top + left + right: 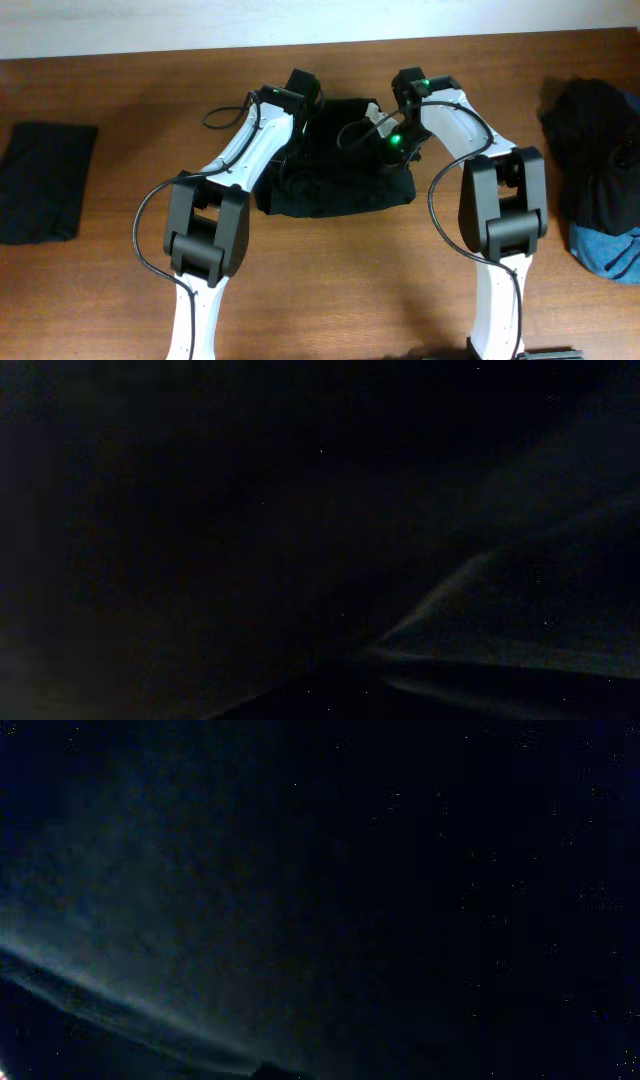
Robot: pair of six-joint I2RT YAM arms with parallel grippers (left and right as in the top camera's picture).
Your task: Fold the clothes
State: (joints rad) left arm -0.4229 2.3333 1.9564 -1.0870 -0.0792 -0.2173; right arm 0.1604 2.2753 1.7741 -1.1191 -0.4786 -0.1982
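In the overhead view, a crumpled matte black fabric garment (345, 185) is seen lying at the centre of the brown wooden worktop (100, 290), between the two arms. The white-and-black left arm (250, 140) is reached up along the garment's left side, and the white-and-black right arm (455, 120) is reached up along its right side. Both wrists are brought down over the upper edge of the cloth, near the upper middle of the frame. The left jaws and the right jaws are hidden from above by the wrists. They are taken to be closed, but whether any fabric is pinched between them cannot be told. The left wrist view is filled almost entirely by dark black cloth (300, 510), with a faint pale fold (480, 570) traced across the lower right. The right wrist view is likewise covered by dark cloth (350, 870), with a dim crease (100, 990) running across the lower left; no fingers can be made out in either view. At the far left of the overhead frame, a flat, folded black garment (45, 180) is laid on the worktop, well apart from the arms. At the far right, a loose heap of black clothing (590, 120) is piled, and a rumpled blue piece of fabric (605, 250) is seen just below it, touching its lower edge.
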